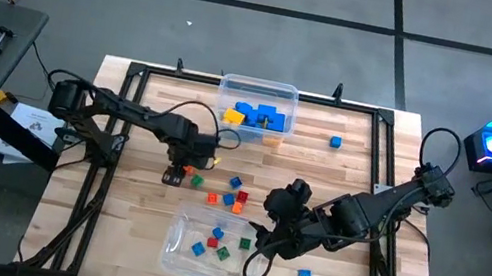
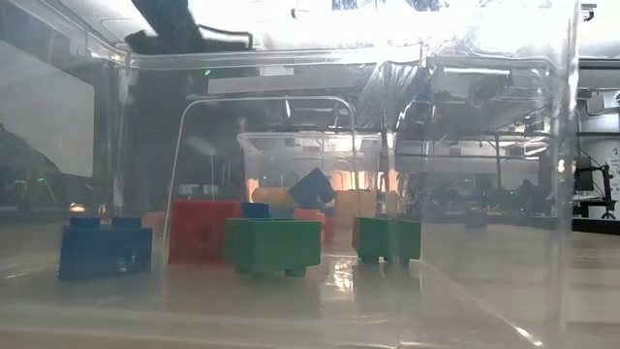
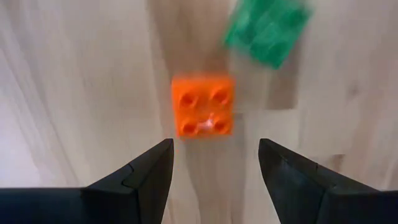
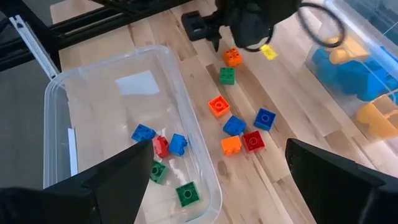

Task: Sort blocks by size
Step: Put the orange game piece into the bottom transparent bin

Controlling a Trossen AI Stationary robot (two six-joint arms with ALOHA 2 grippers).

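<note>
Orange block [image 3: 203, 106] square, studs up

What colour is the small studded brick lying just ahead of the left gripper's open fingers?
Orange: the small four-stud plastic brick shows best in the left wrist view.

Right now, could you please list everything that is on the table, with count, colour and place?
far bin: one, clear, at the table's far edge; holds bigger blue and yellow blocks.
near bin: one, clear, at the near edge; holds about six small blocks, blue, red and green.
loose blocks in the middle: about eight, orange, green, blue, red, on the wood between the bins.
lone blue blocks: two, one right of the far bin, one near the right arm.
table: one, light wood.
left pincer: open, just above an orange block.
right pincer: open, at the near bin's right end.
</note>
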